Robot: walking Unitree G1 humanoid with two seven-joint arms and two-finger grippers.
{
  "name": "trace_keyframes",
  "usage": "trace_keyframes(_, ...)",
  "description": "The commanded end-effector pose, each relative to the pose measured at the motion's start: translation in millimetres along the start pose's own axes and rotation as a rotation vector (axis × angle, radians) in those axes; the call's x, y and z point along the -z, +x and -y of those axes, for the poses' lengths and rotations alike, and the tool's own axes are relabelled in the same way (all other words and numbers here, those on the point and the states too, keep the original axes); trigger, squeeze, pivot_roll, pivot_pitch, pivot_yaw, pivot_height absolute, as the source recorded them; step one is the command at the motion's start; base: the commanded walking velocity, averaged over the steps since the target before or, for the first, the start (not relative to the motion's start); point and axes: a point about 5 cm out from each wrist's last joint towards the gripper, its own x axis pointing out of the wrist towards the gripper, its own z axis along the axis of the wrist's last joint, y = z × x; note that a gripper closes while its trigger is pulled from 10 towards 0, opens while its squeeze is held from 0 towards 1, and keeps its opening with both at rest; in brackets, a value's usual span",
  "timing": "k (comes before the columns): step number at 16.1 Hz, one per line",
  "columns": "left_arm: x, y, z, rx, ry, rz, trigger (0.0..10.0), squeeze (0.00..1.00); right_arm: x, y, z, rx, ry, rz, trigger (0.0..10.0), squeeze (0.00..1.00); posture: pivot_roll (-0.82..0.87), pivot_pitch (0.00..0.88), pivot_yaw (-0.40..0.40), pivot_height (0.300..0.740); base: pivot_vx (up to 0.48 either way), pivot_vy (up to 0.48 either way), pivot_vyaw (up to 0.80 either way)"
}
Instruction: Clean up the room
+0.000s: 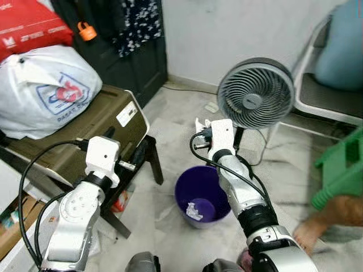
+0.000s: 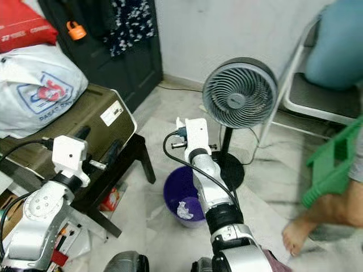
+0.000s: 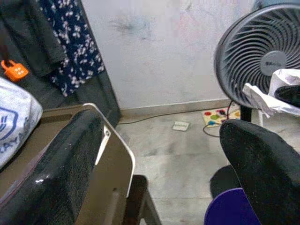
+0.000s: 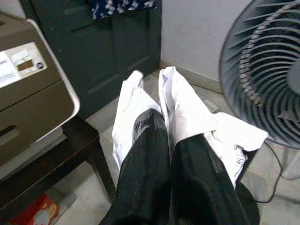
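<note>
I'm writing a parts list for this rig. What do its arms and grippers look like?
Both arms are silver with black joint rings, white boxy wrist housings and looping black cables. The left gripper and right gripper each have two long black, finely ribbed fingers.

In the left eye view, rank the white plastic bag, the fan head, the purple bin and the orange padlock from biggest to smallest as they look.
1. White plastic bag, clearly largest.
2. Fan head.
3. Purple bin, close to the fan head and partly hidden by the right arm, so this order is unsure.
4. Orange padlock, smallest.
</note>
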Motion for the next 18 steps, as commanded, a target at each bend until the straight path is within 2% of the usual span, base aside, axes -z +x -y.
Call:
trace_keyframes(1,4,0.1,-2.4,-0.014,0.001,-0.01,10.0,0.0,0,-1.2,0.4,0.005,0.013,-0.013,10.0,0.0,-0.04,0.0,0.046,0.74,0.0,0.0,0.0)
trace_keyframes(4,4,7.5,-5.0,-0.066,-0.024,0.011,10.0,0.0,0,-5.1,17.1,0.068,0.019,-0.026,10.0,0.0,-0.06,0.0,0.029,0.74,0.0,0.0,0.0)
trace_keyframes(6,4,10.6,-5.2,-0.089,-0.061,0.02,10.0,0.0,1,-10.4,21.5,0.061,0.003,-0.013,10.0,0.0,-0.07,0.0,0.026,0.74,0.0,0.0,-0.8)
trace_keyframes(8,5,13.3,2.6,-0.069,-0.074,0.027,10.0,0.0,4,-14.5,25.9,0.069,-0.004,-0.019,10.0,0.0,-0.09,0.0,0.026,0.74,0.0,0.0,-0.66)
trace_keyframes(11,6,15.0,7.3,-0.051,-0.078,0.038,10.0,0.0,2,-16.8,24.7,0.069,-0.003,-0.013,10.0,0.0,-0.1,0.0,0.029,0.74,0.175,0.0,-0.14)
trace_keyframes(14,7,17.0,7.9,-0.047,-0.077,0.047,10.0,0.0,2,-22.8,21.5,0.06,-0.013,-0.024,10.0,0.0,-0.11,0.0,0.031,0.74,0.355,0.0,0.0)
trace_keyframes(18,7,16.5,9.2,-0.039,-0.078,0.049,10.0,0.0,0,-22.5,20.5,0.057,-0.015,-0.026,10.0,0.0,-0.1,0.0,0.033,0.74,0.406,0.0,0.0)
